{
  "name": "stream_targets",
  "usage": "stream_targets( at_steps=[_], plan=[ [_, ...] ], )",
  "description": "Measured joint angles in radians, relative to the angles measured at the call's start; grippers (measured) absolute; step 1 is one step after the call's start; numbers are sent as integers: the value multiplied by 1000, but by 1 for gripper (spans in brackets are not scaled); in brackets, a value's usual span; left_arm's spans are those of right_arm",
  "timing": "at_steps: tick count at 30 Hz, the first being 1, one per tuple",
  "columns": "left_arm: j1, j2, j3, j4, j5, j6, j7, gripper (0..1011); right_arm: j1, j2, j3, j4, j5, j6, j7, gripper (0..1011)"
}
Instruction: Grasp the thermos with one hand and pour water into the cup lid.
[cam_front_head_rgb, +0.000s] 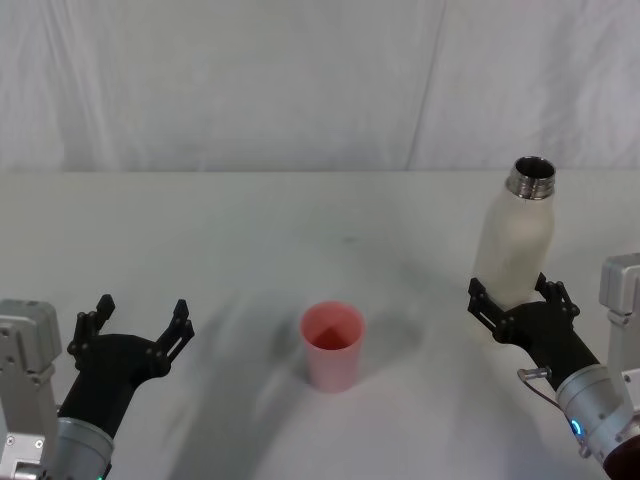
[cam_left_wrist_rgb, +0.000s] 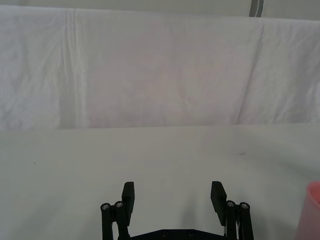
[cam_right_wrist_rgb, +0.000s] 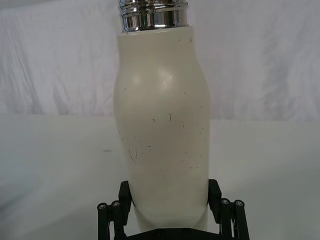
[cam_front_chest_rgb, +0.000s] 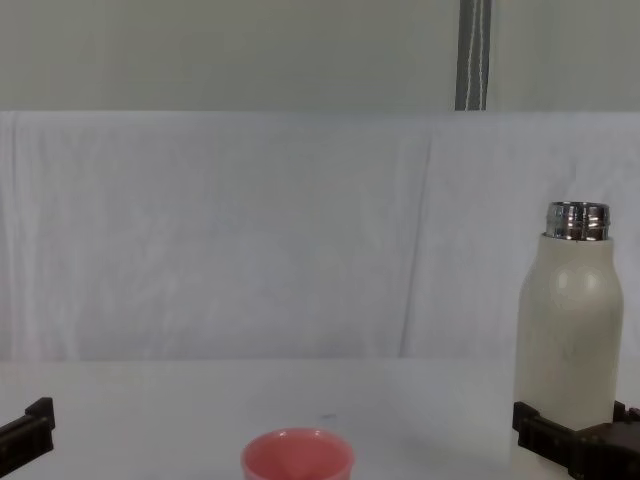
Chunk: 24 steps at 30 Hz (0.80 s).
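- Head view: the tall matte cream-white thermos (cam_front_head_rgb: 515, 238) with the shiny threaded steel neck stands upright at the right of the frame, cap off. The right gripper (cam_front_head_rgb: 518, 297) sits around its lower body, black fingers on either side and looking snug against it. The small round pink cup lid (cam_front_head_rgb: 333, 345) is at lower centre, well apart from the bottle on the white table (cam_front_head_rgb: 250, 230). The left gripper (cam_front_head_rgb: 138, 323) hangs at lower left with fingers spread wide, holding nothing.
- Left wrist view: the left gripper (cam_left_wrist_rgb: 173, 198) is at the bottom of the frame, its two pads wide apart over bare table, and a sliver of the pink cup lid (cam_left_wrist_rgb: 311, 210) peeks in at the lower right edge.
- Right wrist view: the thermos (cam_right_wrist_rgb: 162, 125) takes up the middle, and the right gripper (cam_right_wrist_rgb: 169, 200) pinches its base from both sides at the bottom of the frame.
- Chest view: the thermos (cam_front_chest_rgb: 566, 340) is at the right edge, the right gripper (cam_front_chest_rgb: 575, 435) wraps its lower part, and the cup lid (cam_front_chest_rgb: 297, 456) is at bottom centre.
- Looks like the grasp step is basically done; no water visible anywhere. Next would probably be lifting, carrying the bottle over the cup and tipping the neck slowly so it doesn't overshoot that small rim.
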<state>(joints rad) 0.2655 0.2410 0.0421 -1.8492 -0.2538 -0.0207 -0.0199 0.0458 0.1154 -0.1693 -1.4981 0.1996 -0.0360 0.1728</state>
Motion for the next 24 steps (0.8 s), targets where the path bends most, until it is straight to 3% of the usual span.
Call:
stream_targets(
  at_steps=[15, 24],
  plan=[
    [0, 0, 0, 0, 0, 0, 0, 1001, -1, 3, -4, -7, 0, -4, 3, 949],
    [0, 0, 0, 0, 0, 0, 0, 1001, -11, 32, -15, -46, -51, -6, -6, 950]
  ],
)
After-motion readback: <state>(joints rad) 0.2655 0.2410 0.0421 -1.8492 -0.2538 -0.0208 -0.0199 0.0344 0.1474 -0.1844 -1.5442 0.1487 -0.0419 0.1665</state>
